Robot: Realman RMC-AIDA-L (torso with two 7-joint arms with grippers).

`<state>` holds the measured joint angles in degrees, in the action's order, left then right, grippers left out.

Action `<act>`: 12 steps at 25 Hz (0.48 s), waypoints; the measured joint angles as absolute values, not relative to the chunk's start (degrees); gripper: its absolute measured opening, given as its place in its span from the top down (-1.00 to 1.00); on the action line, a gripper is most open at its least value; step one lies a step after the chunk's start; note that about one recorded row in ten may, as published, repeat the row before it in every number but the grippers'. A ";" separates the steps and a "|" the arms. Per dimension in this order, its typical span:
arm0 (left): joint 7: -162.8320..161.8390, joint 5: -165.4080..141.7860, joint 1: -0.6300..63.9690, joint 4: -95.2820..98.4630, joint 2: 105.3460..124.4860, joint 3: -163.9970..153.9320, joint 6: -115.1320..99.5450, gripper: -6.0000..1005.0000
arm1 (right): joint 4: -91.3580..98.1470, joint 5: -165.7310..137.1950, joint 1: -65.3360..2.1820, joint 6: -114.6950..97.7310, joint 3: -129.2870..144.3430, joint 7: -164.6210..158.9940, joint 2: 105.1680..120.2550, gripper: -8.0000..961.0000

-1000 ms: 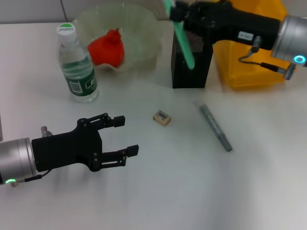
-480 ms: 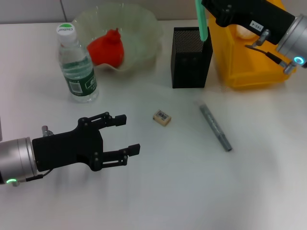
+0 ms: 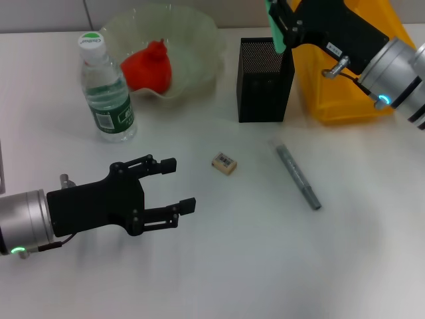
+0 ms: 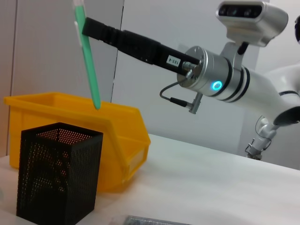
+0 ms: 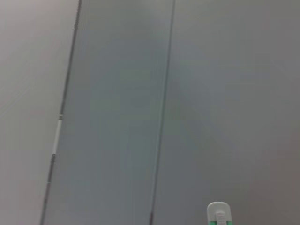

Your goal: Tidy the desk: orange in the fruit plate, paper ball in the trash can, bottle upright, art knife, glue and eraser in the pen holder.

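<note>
My right gripper [image 3: 284,18] is shut on the green art knife [image 3: 277,36], holding it nearly upright above the black mesh pen holder [image 3: 264,80]. In the left wrist view the art knife's [image 4: 87,61] tip hangs just over the pen holder's [image 4: 58,173] open top. On the table lie the beige eraser [image 3: 224,163] and a grey glue stick [image 3: 299,177]. The orange [image 3: 149,66] sits in the pale-green fruit plate [image 3: 199,40]. The bottle [image 3: 106,90] stands upright. My left gripper [image 3: 171,186] hovers open near the front left. The paper ball is hidden.
The yellow trash can [image 3: 345,93] stands just right of the pen holder, under my right arm [image 3: 372,53]. The right wrist view shows only a wall and the knife's end [image 5: 217,214].
My right gripper has swung the art knife from a slant in front of the pen holder to nearly upright over its opening. The left arm has hardly moved.
</note>
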<state>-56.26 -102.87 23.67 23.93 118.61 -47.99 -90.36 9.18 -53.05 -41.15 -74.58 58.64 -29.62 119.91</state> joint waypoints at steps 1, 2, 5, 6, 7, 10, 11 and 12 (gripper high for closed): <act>-56.35 -102.79 23.68 23.91 118.59 -47.99 -90.35 -0.62 | 8.38 -52.07 -41.25 -74.69 58.62 -28.24 119.90 0.63; -56.35 -102.79 23.68 23.91 118.59 -47.99 -90.35 -0.62 | 7.81 -51.55 -41.31 -74.72 58.51 -27.13 119.90 0.63; -56.46 -102.66 23.66 23.90 118.57 -47.99 -90.35 -0.62 | 6.80 -50.91 -41.40 -74.56 58.21 -25.22 119.90 0.63; -56.49 -102.59 23.66 23.90 118.57 -47.99 -90.36 -0.62 | 6.50 -50.80 -41.53 -74.45 58.18 -24.72 119.90 0.63; -56.49 -102.59 23.66 23.90 118.57 -47.99 -90.36 -0.62 | 6.15 -50.76 -41.76 -74.23 58.17 -24.25 119.89 0.63; -56.56 -102.19 23.69 23.90 118.57 -47.99 -90.50 -0.62 | 5.41 -50.72 -42.54 -72.85 58.15 -23.76 119.88 0.63; -56.69 -102.12 23.70 23.90 118.56 -47.99 -90.58 -0.62 | 5.41 -50.72 -42.54 -72.85 58.15 -23.76 119.88 0.63; -56.69 -102.12 23.70 23.90 118.56 -47.99 -90.58 -0.62 | 5.11 -50.69 -42.97 -71.75 58.14 -23.75 119.89 0.63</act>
<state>-56.69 -102.12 23.70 23.90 118.56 -47.99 -90.58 5.11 -50.70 -42.97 -71.75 58.14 -23.75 119.89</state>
